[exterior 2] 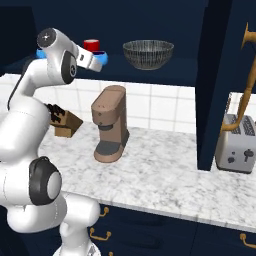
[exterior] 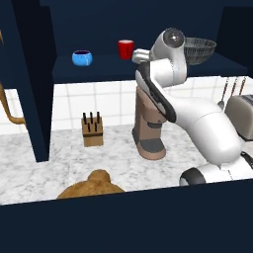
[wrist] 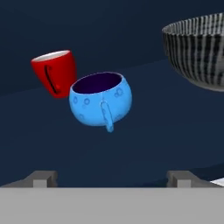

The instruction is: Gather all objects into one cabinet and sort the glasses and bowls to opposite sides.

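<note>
While your white arm reaches up into the open dark navy wall cabinet [exterior: 29, 74], your gripper [wrist: 113, 178] has its jaws spread wide and holding nothing, with the tips low in the hand view. Ahead of them on the cabinet floor [wrist: 144, 131] you see a small bright-blue round mug with a dark inside [wrist: 101, 99], and a small red cylindrical cup [wrist: 55, 72] sits just behind it. A wide grey mesh-looking bowl [wrist: 199, 50] stands apart to the right. In the left base view another bright-blue mug [exterior: 82, 58] rests further left on that floor. Below, a brown coffee machine [exterior: 148, 126] and wooden knife block [exterior: 92, 130] stand on the marble bench [exterior: 64, 163].
</note>
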